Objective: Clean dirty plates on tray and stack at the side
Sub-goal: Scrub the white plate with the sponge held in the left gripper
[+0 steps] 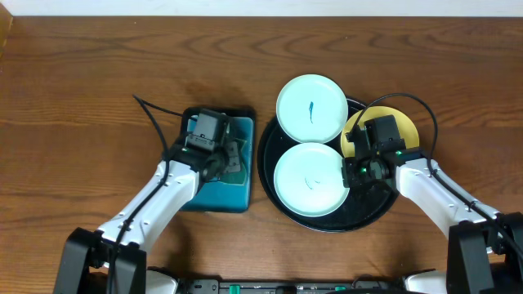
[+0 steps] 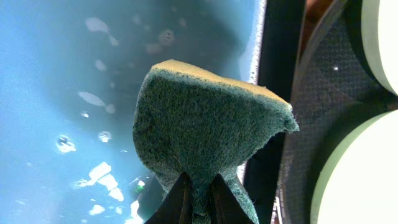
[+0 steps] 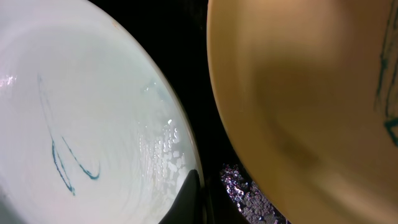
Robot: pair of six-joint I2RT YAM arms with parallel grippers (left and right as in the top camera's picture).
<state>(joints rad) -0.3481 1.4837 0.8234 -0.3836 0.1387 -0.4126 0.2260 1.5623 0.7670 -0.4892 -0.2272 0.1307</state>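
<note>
The large round black tray (image 1: 369,201) holds three plates. A mint-white plate (image 1: 312,108) with a blue smear sits at the back. A second mint-white plate (image 1: 308,178) with a faint smear sits at the front, and a pale yellow plate (image 1: 409,129) at the right, partly under my right arm. My right gripper (image 1: 351,170) is closed on the front plate's right rim. In the right wrist view one finger (image 3: 199,202) lies over the wet, smeared plate (image 3: 81,112), beside the yellow plate (image 3: 298,81). My left gripper (image 2: 199,199) is shut on a green-and-yellow sponge (image 2: 205,118).
The sponge hangs over a small rectangular black tray (image 1: 214,198) with a wet teal inside (image 2: 62,74), just left of the round tray (image 2: 317,93). Bare wooden table lies on the far left and far right. Arm cables loop above both wrists.
</note>
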